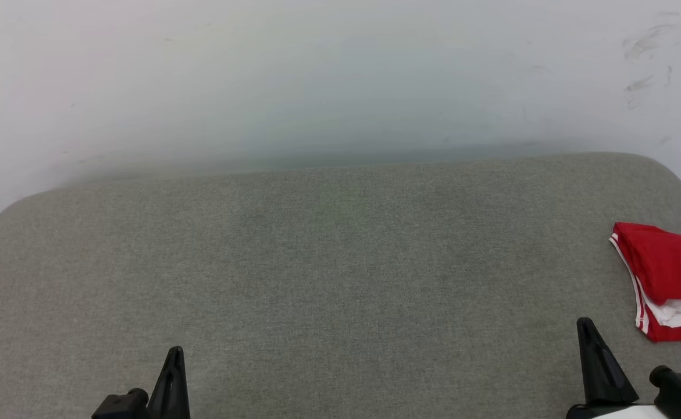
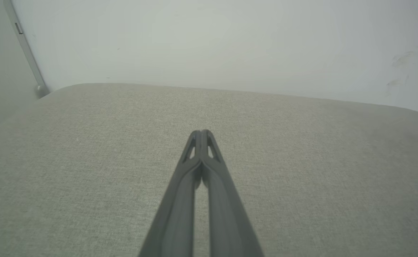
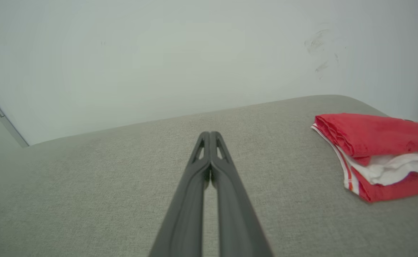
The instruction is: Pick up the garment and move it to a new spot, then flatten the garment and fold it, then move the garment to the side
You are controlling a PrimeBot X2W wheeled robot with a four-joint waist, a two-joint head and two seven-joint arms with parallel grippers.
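- Garment (image 1: 666, 273), one: red with white striped trim, folded into a flat stack, lying at the right edge of the cushion (image 1: 317, 262), touched by neither gripper.
- Grippers, two: left gripper (image 1: 175, 351) and right gripper (image 1: 584, 322), each with fingers pressed together, holding nothing, low over the near edge of the cushion and well apart.
- Cushion, one: grey woven fabric, rounded corners, against a white wall (image 1: 317, 75).
- Scuff marks (image 1: 642, 46), one cluster, upper right of the wall.
- Right wrist view: garment seen side-on, a white layer between red ones.
- Left wrist view: grey strip (image 2: 26, 50) slanting down the wall's left corner.
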